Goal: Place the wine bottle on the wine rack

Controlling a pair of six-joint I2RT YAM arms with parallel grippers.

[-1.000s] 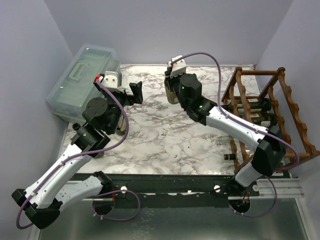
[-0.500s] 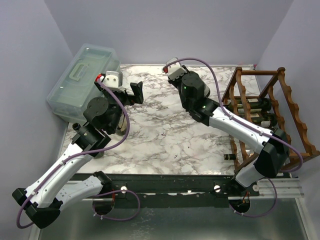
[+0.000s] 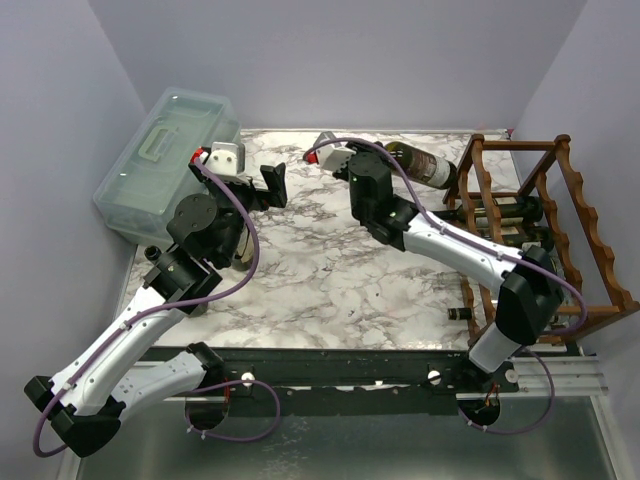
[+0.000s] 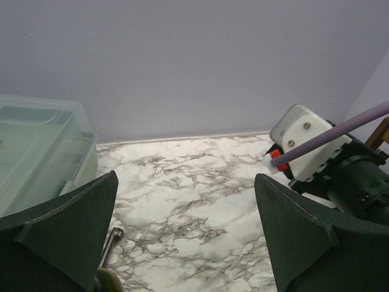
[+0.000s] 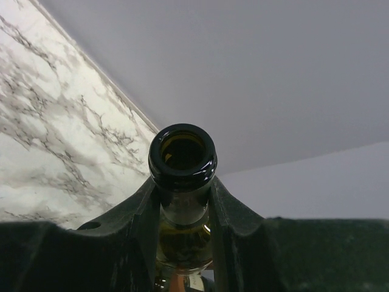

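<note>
A dark green wine bottle (image 3: 424,166) hangs in the air, tipped almost level, its base towards the top left corner of the reddish-brown wooden wine rack (image 3: 585,230) at the right. My right gripper (image 3: 388,153) is shut on its neck. In the right wrist view the bottle's open mouth (image 5: 182,153) stands between the two fingers of the right gripper (image 5: 182,204). My left gripper (image 3: 271,186) is open and empty at the back left, above the marble table; the left wrist view shows the left gripper (image 4: 188,243) with its jaws wide apart.
A translucent plastic lidded box (image 3: 165,160) stands at the back left and shows in the left wrist view (image 4: 36,152). The rack holds other dark bottles (image 3: 512,211) in its lower tiers. The marble table (image 3: 330,270) lies between the arms.
The right arm has swung the bottle from upright at the back middle to nearly level, and has carried it right towards the rack. The left arm has not moved.
</note>
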